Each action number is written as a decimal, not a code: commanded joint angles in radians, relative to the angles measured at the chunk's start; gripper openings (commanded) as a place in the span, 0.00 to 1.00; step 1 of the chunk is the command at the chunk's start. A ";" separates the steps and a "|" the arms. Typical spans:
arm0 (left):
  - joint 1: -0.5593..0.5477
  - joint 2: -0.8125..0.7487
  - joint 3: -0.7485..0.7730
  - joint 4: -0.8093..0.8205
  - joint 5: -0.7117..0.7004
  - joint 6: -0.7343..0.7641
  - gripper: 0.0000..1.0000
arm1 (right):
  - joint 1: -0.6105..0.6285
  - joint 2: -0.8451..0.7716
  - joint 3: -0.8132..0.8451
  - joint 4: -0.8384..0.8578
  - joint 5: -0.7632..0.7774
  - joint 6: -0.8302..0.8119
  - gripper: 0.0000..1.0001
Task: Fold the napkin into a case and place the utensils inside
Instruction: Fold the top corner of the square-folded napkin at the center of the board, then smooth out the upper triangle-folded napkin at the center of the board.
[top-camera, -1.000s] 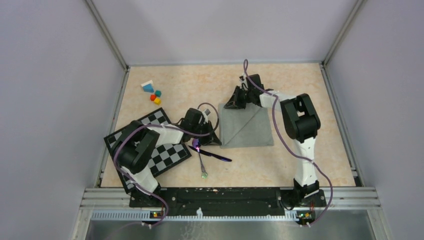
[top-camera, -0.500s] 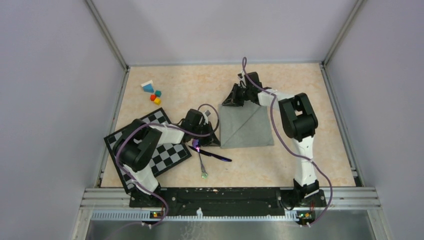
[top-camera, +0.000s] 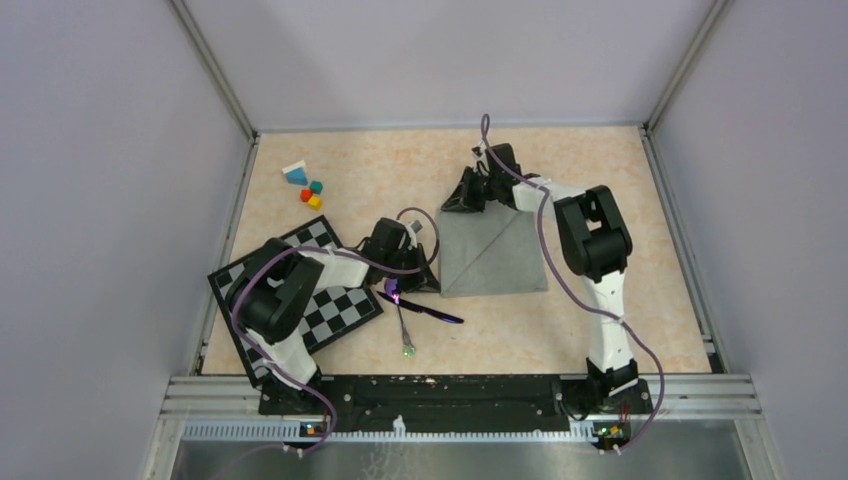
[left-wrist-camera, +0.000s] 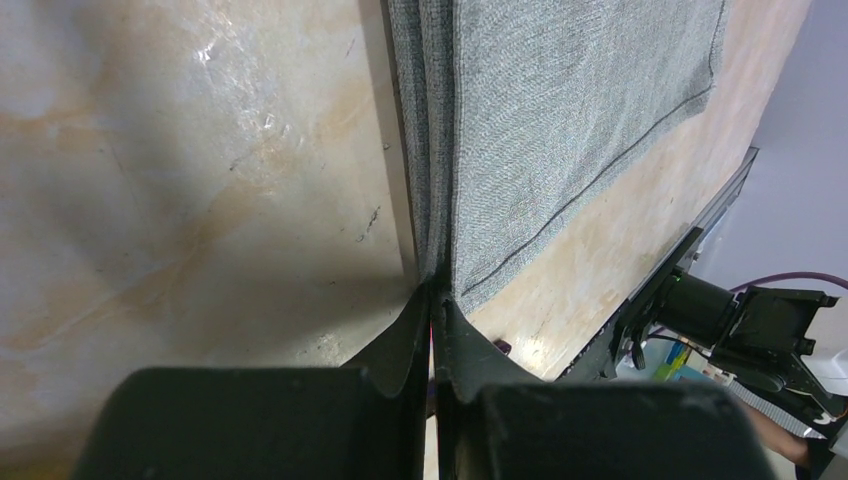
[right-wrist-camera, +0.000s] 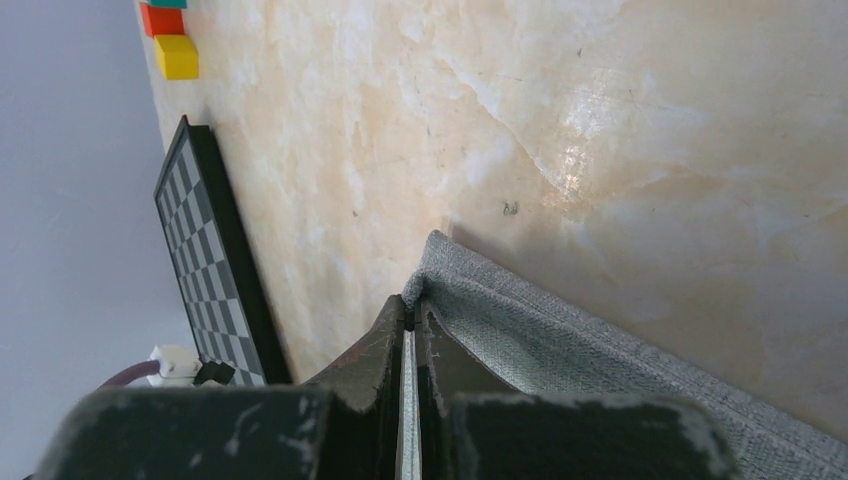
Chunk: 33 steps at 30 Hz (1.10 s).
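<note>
The grey-green napkin (top-camera: 494, 254) lies folded on the table, a diagonal crease running across it. My left gripper (top-camera: 432, 283) is shut on its near left corner (left-wrist-camera: 440, 255). My right gripper (top-camera: 456, 205) is shut on the far left corner (right-wrist-camera: 425, 268) of the napkin. The left edge between them shows stacked layers of cloth (left-wrist-camera: 432, 130). Two shiny purple utensils (top-camera: 420, 306) lie crossed on the table just in front of the left gripper, one a spoon (top-camera: 403, 318) with its tip toward me.
A black-and-white checkered board (top-camera: 335, 306) lies under the left arm; its edge (right-wrist-camera: 205, 250) shows in the right wrist view. Small coloured blocks (top-camera: 308, 186) sit at the far left, three of them (right-wrist-camera: 170, 40) in the right wrist view. Metal rails border the table.
The right gripper has drawn the napkin's far left corner slightly to the left and away. The left gripper has stayed shut on its corner.
</note>
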 joint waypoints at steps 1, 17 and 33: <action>-0.014 -0.008 0.013 -0.057 -0.058 0.048 0.07 | 0.020 0.030 0.057 0.015 -0.010 0.001 0.00; -0.013 -0.113 0.047 -0.218 -0.162 0.123 0.18 | 0.019 -0.036 0.182 -0.243 0.002 -0.160 0.36; 0.006 0.010 0.171 0.013 0.093 0.031 0.09 | -0.177 -0.285 -0.290 0.035 -0.236 -0.135 0.37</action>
